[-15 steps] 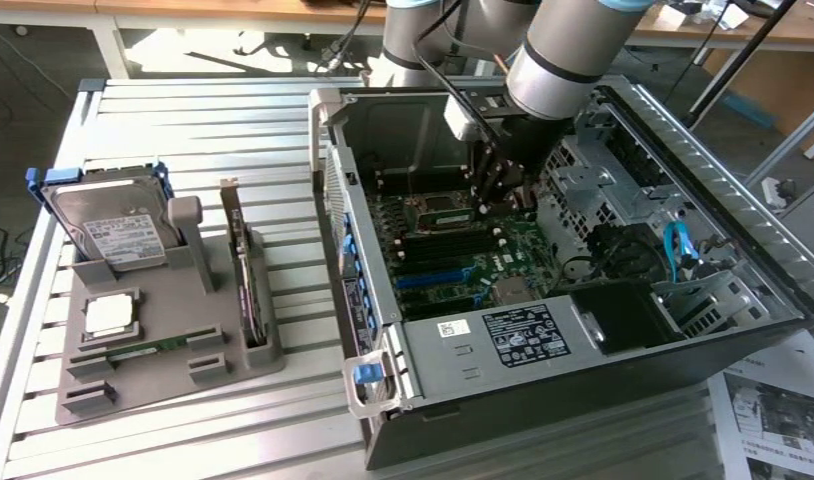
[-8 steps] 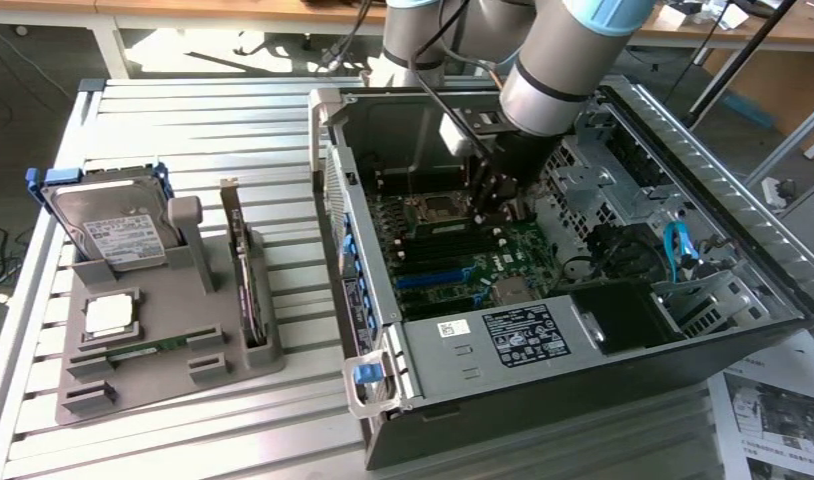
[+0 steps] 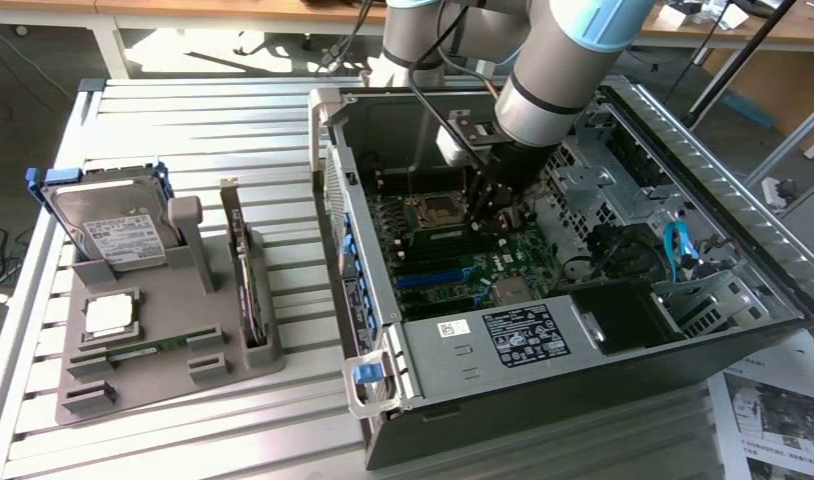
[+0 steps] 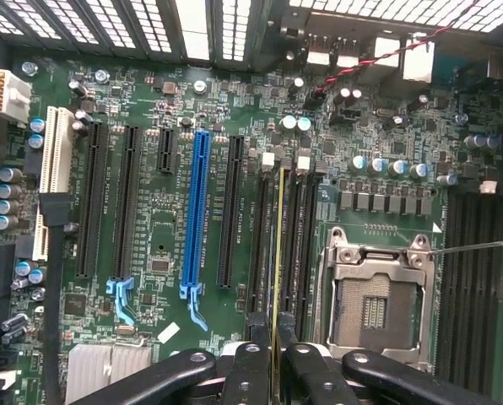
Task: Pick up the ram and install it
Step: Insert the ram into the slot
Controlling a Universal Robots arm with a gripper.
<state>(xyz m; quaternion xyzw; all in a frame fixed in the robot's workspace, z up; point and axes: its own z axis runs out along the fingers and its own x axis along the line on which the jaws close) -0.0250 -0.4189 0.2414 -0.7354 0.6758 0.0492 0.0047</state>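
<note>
The claw (image 4: 275, 359) is seen closed on the ram (image 4: 278, 253), which is gripped between the two dark fingers (image 4: 250, 367) and presented edge-on as a thin yellow-green line running away from the fingertips. In the exterior view the claw (image 3: 494, 205) is lowered inside the open computer case (image 3: 727, 190), close over the motherboard (image 4: 159, 253).

The ram is held directly over the bank of dark memory slots (image 4: 300, 245), lined up along their length, just beside the empty processor socket (image 4: 378, 295) and apart from the blue expansion slot (image 4: 198, 211). Whether its lower edge is touching a slot or hangs just above one cannot be told from either view.

The pick-up is therefore judged to be done, and the carry into the case as well. The seating is judged to be unfinished or at least unconfirmed: no sign of the stick locked down in a slot can be made out, and the grip is not released.

Farther out, on the worktop (image 3: 207, 120), a grey holder (image 3: 154, 375) is set at the exterior view's left, well apart from the case. In it a hard drive (image 3: 107, 225), a square silver processor chip (image 3: 110, 313) and an upright expansion card (image 3: 247, 290) are kept.
</note>
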